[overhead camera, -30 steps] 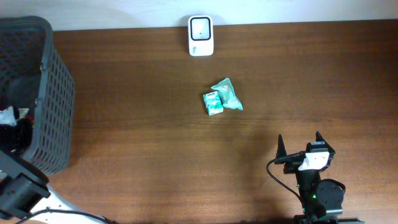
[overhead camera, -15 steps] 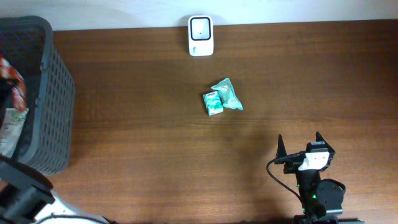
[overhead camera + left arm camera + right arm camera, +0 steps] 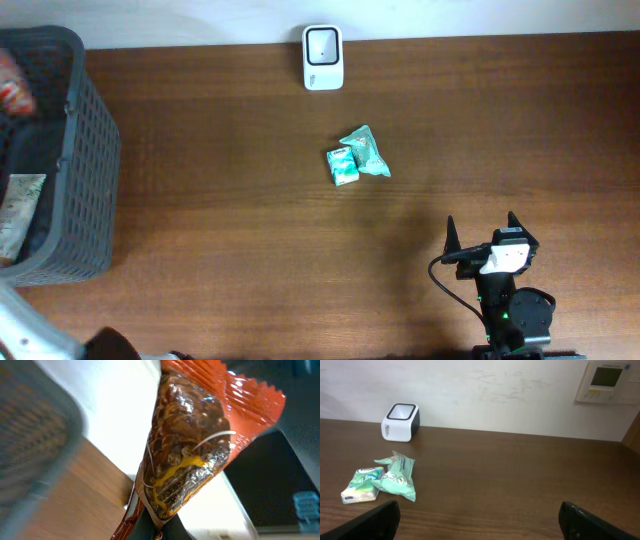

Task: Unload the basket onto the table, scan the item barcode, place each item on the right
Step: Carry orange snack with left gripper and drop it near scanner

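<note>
An orange and brown snack packet (image 3: 192,450) fills the left wrist view, pinched at its lower end by my left gripper (image 3: 160,532), which is shut on it. From overhead the packet (image 3: 10,90) is a red blur over the far left of the basket; the gripper itself is not visible there. The white barcode scanner (image 3: 322,57) stands at the table's far edge and also shows in the right wrist view (image 3: 400,422). My right gripper (image 3: 483,232) rests open near the front right, its jaws (image 3: 480,520) wide with nothing between them.
A dark mesh basket (image 3: 95,150) stands at the left edge with a flat packet (image 3: 20,215) inside. A green pouch (image 3: 367,152) and a small green box (image 3: 343,167) lie mid-table, seen too in the right wrist view as the pouch (image 3: 397,477) and box (image 3: 361,485).
The left arm has lifted the snack packet out of the basket's inside and carried it toward the far left edge of the overhead view. The right arm has not moved.
</note>
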`<state>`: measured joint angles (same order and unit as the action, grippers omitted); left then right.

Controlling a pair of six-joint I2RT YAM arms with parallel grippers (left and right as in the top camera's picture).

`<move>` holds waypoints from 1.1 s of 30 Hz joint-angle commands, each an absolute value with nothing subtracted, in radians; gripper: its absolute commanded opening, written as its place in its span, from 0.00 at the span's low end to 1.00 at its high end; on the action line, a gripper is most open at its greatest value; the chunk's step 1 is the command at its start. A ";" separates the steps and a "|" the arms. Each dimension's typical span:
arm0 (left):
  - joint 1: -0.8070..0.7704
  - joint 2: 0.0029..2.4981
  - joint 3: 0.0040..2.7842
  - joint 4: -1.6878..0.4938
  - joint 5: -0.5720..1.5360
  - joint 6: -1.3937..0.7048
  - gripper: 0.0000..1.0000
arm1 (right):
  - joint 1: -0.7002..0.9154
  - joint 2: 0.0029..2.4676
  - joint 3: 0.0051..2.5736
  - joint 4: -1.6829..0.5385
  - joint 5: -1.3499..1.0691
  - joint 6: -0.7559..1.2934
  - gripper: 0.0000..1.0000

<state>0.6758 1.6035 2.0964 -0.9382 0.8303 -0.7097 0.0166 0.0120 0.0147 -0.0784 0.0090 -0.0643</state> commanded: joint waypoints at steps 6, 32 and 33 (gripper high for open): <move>0.196 1.559 2.109 -1.110 0.401 -0.756 0.00 | 0.019 0.007 0.006 -0.081 0.010 -0.071 0.99; -0.547 2.345 2.108 -1.185 -0.050 -0.957 0.00 | 0.019 0.007 0.006 -0.081 0.010 -0.071 0.99; -0.547 2.357 2.108 -1.185 -0.051 -0.957 0.00 | 0.019 0.007 0.006 -0.081 0.010 -0.071 0.99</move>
<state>-0.5430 2.3207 2.1017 -1.1873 -0.0322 -0.9363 0.0166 0.0120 0.0147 -0.0784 0.0090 -0.0643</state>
